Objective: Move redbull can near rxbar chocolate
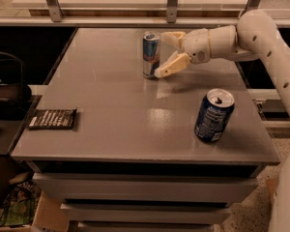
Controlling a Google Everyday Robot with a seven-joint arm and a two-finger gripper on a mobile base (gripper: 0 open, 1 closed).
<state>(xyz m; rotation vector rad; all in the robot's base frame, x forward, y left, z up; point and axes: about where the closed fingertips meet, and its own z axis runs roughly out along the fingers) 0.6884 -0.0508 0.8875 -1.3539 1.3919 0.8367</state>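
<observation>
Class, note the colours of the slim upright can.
The redbull can is blue and silver with a red mark midway, seen in the camera view. The gripper is open beside it.

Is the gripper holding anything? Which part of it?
Nothing yet. The gripper is open right beside the redbull can, not closed on it.

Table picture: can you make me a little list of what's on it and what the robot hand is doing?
redbull can: standing up, far middle of the table
rxbar chocolate: lying flat at the near-left edge, far from the redbull can
dark blue can: standing at the near-right
gripper: just right of the redbull can, jaws open, not holding it
</observation>
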